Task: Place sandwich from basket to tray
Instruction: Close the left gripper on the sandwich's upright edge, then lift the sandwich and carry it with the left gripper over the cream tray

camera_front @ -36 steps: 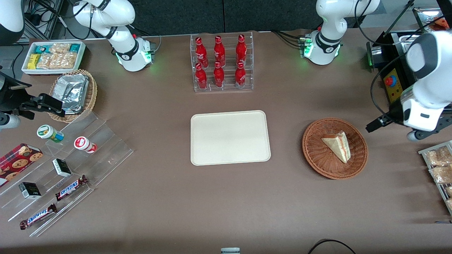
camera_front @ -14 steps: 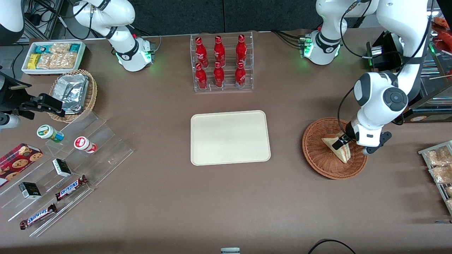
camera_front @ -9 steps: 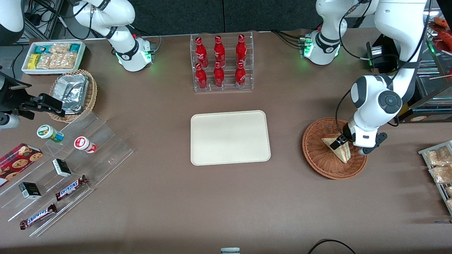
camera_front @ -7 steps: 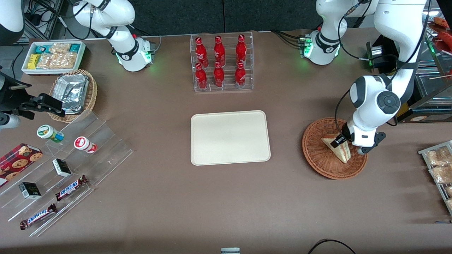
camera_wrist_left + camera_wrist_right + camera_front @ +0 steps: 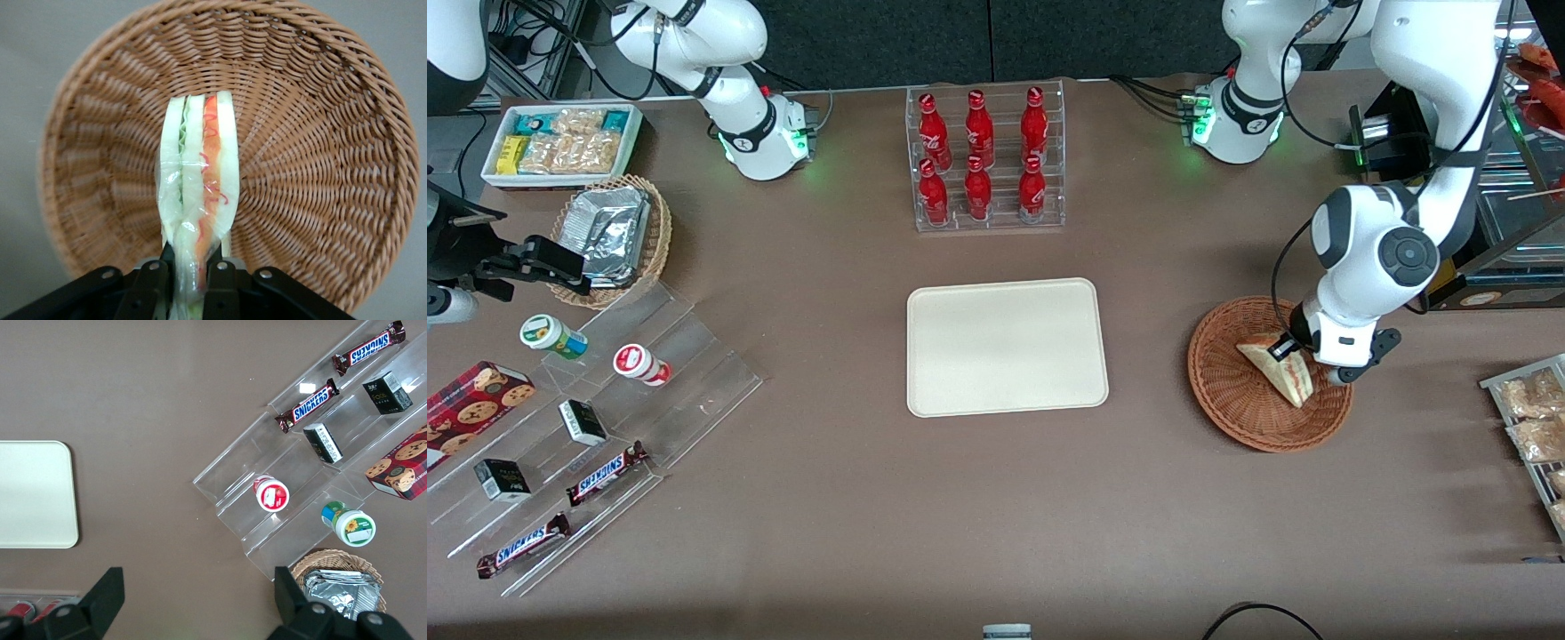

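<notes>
The left arm reaches down over the reddish-brown wicker basket [image 5: 1269, 373], which sits on the brown tabletop [image 5: 996, 516] toward the working arm's end. Its pincer [image 5: 1288, 348] is inside the basket's rim and is clenched on the sandwich [image 5: 1279, 369]. The wrist camera makes this plain: the two dark fingers [image 5: 215, 285] press against either face of the sandwich [image 5: 197, 193] at its near end, with the wedge squeezed narrow between them. The sandwich stands on edge there, its cut side showing white bread with green filling on one side and red on the other, all under clear wrap. The woven bowl of the basket [image 5: 320, 167] spreads out around it. From the front, the sandwich is within the basket's outline, its pointed end aimed nearer the front camera; I cannot tell whether it touches the weave or is raised off it.

The cream tray [image 5: 1007, 347] lies flat in the middle of the tabletop, well apart from the basket and toward the parked arm. Farther from the front camera than the tray stands a clear rack of red bottles [image 5: 984, 160]. At the parked arm's end there is a tan basket of foil packets [image 5: 612, 238] and a stepped clear stand [image 5: 596, 436] with chocolate bars and small jars.
</notes>
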Controlling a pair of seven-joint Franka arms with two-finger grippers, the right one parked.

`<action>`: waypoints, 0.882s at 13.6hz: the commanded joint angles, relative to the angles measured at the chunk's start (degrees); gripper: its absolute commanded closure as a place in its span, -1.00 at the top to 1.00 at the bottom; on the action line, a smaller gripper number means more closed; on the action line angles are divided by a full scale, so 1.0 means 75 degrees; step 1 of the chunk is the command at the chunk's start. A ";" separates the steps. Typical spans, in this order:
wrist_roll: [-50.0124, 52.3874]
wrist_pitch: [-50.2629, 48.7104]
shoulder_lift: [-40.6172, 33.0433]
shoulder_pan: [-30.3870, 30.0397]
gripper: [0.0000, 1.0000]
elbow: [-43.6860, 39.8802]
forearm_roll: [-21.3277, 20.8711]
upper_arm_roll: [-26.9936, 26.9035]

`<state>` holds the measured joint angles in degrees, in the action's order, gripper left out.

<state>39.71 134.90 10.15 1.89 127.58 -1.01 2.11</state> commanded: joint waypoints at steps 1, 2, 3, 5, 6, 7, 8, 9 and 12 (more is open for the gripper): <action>0.0155 -0.1925 -0.0264 0.0343 -1.00 -0.1162 -0.0357 0.0023; 0.0167 -0.2256 -0.0276 0.0531 -1.00 -0.1410 -0.0370 0.0023; 0.0178 -0.2376 -0.0311 0.0614 -1.00 -0.1505 -0.0358 0.0035; 0.0248 -0.2412 -0.0369 0.0942 -1.00 -0.1600 -0.0335 0.0058; 0.0388 -0.2424 -0.0381 0.1141 -1.00 -0.1647 -0.0312 0.0070; 0.0575 -0.2412 -0.0346 0.1398 -1.00 -0.1728 -0.0265 0.0070; 0.0762 -0.2412 -0.0300 0.1632 -1.00 -0.1810 -0.0253 0.0070; 0.1020 -0.2400 -0.0230 0.1925 -1.00 -0.1904 -0.0241 0.0070; 0.1665 -0.2412 0.0378 0.2769 -1.00 -0.2558 -0.0218 0.0081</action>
<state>49.31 118.00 8.85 18.87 113.40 -2.58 3.31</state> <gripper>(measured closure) 0.850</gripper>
